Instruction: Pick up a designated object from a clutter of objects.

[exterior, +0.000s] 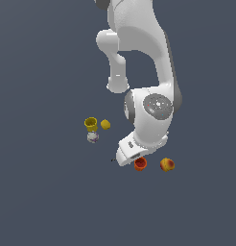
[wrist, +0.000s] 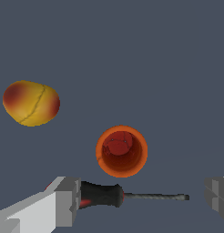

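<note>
orange-red cup just beyond open tool

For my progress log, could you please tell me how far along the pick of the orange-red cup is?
Done: the arm is lowered over the orange-red cup, beside the yellow-red fruit. In hand: nothing yet; the claw is open, its fingers wide apart, with the screwdriver lying between them in the wrist view. Left: centring on the cup, closing and lifting. The yellow cup group sits apart.
</note>
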Motion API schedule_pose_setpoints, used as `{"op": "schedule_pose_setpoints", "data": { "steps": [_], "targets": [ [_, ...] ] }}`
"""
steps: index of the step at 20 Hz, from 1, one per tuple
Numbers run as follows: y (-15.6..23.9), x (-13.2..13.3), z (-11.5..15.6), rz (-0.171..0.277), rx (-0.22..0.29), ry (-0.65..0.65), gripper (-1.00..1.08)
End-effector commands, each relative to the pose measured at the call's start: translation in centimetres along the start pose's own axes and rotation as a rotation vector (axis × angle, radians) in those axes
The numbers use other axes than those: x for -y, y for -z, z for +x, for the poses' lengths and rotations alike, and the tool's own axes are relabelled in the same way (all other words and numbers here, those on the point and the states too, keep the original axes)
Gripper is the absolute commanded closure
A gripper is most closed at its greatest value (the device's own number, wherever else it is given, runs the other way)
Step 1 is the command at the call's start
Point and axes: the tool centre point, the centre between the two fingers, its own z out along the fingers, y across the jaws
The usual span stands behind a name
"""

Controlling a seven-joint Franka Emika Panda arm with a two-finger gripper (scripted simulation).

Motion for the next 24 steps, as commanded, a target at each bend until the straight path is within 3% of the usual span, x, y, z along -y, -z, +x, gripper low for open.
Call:
{"op": "schedule_pose_setpoints", "data": {
  "steps": [1, 14, 24],
  "targets": [
    [-1.4, 0.4, 0.4, 0.004, -0.002, 0.024, -0.92],
    [-3.7, 0.9, 0.8, 0.010, -0.001, 0.052, -0.92],
    [-8.0, 1.0, 0.8, 0.010, -0.002, 0.055, -0.92]
  ]
}}
